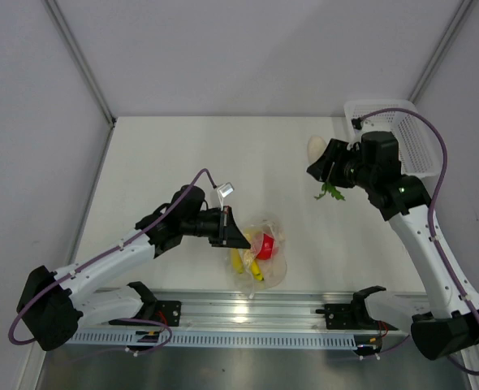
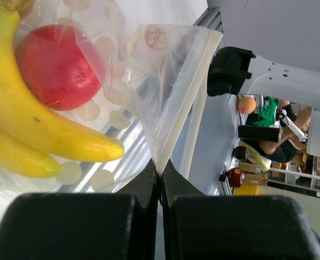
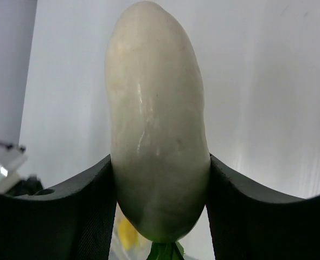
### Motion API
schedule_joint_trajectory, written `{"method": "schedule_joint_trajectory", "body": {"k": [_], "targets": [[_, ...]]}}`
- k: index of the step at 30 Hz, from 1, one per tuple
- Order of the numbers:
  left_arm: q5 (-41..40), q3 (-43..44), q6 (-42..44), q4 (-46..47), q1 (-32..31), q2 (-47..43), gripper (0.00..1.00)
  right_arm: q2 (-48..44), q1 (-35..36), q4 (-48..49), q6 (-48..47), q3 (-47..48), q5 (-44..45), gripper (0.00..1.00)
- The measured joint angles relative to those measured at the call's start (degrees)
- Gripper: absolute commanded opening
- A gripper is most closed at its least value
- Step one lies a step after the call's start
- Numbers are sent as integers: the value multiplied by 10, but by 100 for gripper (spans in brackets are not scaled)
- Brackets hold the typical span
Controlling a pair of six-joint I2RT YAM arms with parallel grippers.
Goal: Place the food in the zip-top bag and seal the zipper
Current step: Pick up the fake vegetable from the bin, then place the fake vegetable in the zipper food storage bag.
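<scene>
The banana (image 2: 35, 124) and red fruit (image 2: 54, 65) already lie in the bag (image 2: 165, 81), whose edge the left gripper (image 2: 159, 170) pinches fully closed, while the right gripper (image 3: 157, 181) clamps the radish (image 3: 157, 124) near the basket (image 1: 414, 138), well apart from the bag, so loading it and sealing remain.

Yellow bananas (image 2: 35, 124), red fruit (image 2: 54, 65), white radish (image 3: 157, 135)

Banana (image 1: 247, 265), red fruit (image 1: 266, 244) inside bag (image 1: 278, 271)
</scene>
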Motion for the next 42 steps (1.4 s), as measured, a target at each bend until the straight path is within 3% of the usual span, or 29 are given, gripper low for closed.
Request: {"method": "schedule_joint_trajectory", "body": {"k": [7, 12, 24, 35, 42], "targets": [[-19, 45, 43, -87, 0, -5, 1, -103, 63, -43, -1, -90, -87, 0], [-14, 100, 88, -140, 0, 3, 1, -137, 120, -74, -5, -101, -128, 0], [-16, 102, 106, -163, 0, 6, 1, -197, 211, -127, 31, -109, -221, 0], [0, 115, 105, -146, 0, 24, 1, -178, 379, -150, 172, -108, -203, 0], [14, 134, 100, -126, 0, 37, 1, -191, 408, -151, 287, -149, -172, 0]]}}
